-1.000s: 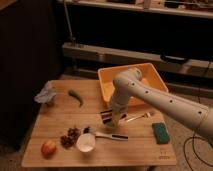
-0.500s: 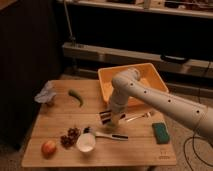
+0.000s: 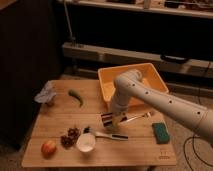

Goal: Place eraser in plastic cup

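Observation:
My gripper (image 3: pixel 110 119) is at the end of the white arm that reaches in from the right. It is low over the middle of the wooden table (image 3: pixel 60 115). The small piece with dark and light stripes right at its tip is part of the gripper itself. The translucent light-green plastic cup shows faintly just under the gripper.
An orange tub (image 3: pixel 150 75) stands at the back behind the arm. A white bowl (image 3: pixel 86 143) sits at the front, with a dark-handled utensil (image 3: pixel 111 135) beside it. Also on the table are a green sponge (image 3: pixel 160 132), an apple (image 3: pixel 48 148), a dark cluster (image 3: pixel 70 137), a green pepper (image 3: pixel 76 96) and a crumpled pale thing (image 3: pixel 46 94).

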`<state>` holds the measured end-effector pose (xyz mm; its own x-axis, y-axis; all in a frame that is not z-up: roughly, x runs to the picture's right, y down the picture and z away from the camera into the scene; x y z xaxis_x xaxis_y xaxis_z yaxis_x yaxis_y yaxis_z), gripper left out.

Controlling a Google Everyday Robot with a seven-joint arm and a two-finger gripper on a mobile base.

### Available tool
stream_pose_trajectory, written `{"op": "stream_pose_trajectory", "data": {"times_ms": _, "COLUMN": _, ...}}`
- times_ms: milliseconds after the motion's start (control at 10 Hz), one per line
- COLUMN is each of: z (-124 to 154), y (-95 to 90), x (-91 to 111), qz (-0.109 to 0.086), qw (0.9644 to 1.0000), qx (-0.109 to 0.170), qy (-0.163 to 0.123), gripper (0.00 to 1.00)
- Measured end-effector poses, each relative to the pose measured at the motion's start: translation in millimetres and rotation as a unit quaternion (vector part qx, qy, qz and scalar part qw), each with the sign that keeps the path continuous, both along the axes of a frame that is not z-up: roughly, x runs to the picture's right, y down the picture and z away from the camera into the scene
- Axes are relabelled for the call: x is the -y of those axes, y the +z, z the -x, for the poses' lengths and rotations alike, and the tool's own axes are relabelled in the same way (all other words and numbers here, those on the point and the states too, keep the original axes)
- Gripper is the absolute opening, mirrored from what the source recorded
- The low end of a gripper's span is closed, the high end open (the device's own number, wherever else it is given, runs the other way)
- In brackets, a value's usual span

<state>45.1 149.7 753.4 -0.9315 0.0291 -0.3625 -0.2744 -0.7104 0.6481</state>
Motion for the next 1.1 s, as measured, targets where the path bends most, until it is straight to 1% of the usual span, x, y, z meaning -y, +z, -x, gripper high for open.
{"op": "stream_pose_trajectory", "data": {"times_ms": 100, "z": -2, "y": -0.1, "x": 0, "qz": 0.0, "qw": 1.0, "qx": 0.0, "qy": 0.002, "gripper": 0.74}}
{"op": "stream_pose_trajectory", "data": {"times_ms": 400, "z": 7, "y": 1.0, "x": 1, "qz": -0.001, "qw": 1.0, "qx": 0.004, "qy": -0.003, "gripper": 0.74}}
{"op": "stream_pose_trajectory", "data": {"times_ms": 600, "z": 12, "y": 0.1, "x": 4, "qz": -0.006, "qw": 0.9999, "qx": 0.002, "qy": -0.008, "gripper": 0.74}}
{"op": "stream_pose_trajectory", "data": {"times_ms": 800, "z": 18, "y": -2.1, "x": 9, "qz": -0.015, "qw": 0.9997, "qx": -0.005, "qy": -0.017, "gripper": 0.74}}
{"op": "stream_pose_trajectory", "data": {"times_ms": 900, "z": 17, "y": -4.7, "x": 14, "qz": -0.02, "qw": 0.9996, "qx": -0.012, "qy": -0.016, "gripper": 0.74}}
{"op": "stream_pose_trajectory", "data": {"times_ms": 1100, "z": 8, "y": -15.3, "x": 35, "qz": -0.027, "qw": 0.9995, "qx": -0.019, "qy": -0.006, "gripper": 0.74}}
